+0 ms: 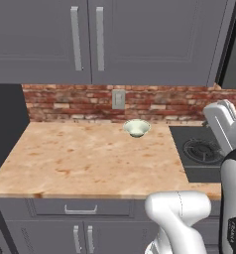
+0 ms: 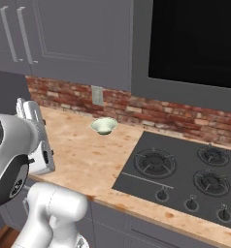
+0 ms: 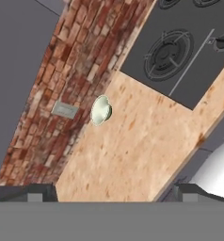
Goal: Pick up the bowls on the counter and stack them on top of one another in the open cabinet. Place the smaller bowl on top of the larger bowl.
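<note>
The gripper (image 3: 113, 193) sits nearest, its two dark finger tips rising far apart at the bottom of the hand view with nothing between them, so the jaws stand released and empty. It is held back over the front edge of the counter (image 1: 85, 163), well apart from the smaller bowl (image 1: 136, 127).

Taking that bowl as the landmark: it stands upright at the back of the counter, just in front of the brick backsplash (image 1: 60, 101) and just below and right of the wall outlet (image 1: 118, 98). The black cooktop (image 2: 180, 169) lies to the bowl's right, near but not touching. The tan surface in front of it and to its left is bare. Grey twin-door cabinets (image 1: 90, 39) hang above and behind it.

The step in hand looks like the approach to the pale bowl. The next move calls for reaching forward across the counter, lowering over the bowl's rim and closing on one wall of it.
</note>
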Available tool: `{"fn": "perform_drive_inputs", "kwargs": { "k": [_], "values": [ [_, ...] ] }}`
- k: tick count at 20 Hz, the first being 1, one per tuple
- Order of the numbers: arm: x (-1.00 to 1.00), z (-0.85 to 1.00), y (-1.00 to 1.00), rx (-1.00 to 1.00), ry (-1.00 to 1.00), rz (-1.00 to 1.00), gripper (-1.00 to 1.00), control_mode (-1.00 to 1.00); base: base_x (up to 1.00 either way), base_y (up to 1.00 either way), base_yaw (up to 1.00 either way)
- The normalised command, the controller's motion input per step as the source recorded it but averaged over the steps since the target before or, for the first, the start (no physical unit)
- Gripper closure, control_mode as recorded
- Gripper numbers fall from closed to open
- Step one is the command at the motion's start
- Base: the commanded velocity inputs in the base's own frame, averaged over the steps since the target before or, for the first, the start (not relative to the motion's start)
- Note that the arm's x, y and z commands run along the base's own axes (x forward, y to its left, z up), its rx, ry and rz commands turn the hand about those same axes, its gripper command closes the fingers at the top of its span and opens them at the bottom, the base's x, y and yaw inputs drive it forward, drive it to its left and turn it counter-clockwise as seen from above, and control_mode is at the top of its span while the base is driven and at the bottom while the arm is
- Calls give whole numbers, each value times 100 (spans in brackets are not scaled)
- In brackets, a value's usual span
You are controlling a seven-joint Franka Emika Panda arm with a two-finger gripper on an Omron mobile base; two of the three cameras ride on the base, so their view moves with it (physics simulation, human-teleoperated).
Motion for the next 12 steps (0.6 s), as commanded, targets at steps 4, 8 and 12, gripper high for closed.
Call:
{"fn": "perform_drive_inputs", "kwargs": {
  "k": [4, 8, 12],
  "values": [
    [8, -44, 0, 0, -4, 2, -100, -100, 0, 0, 0],
    [12, -42, 0, 0, -4, 1, -100, -100, 0, 0, 0],
    [16, -35, 0, 0, -5, 0, -100, -100, 0, 0, 0]
  ]
}}
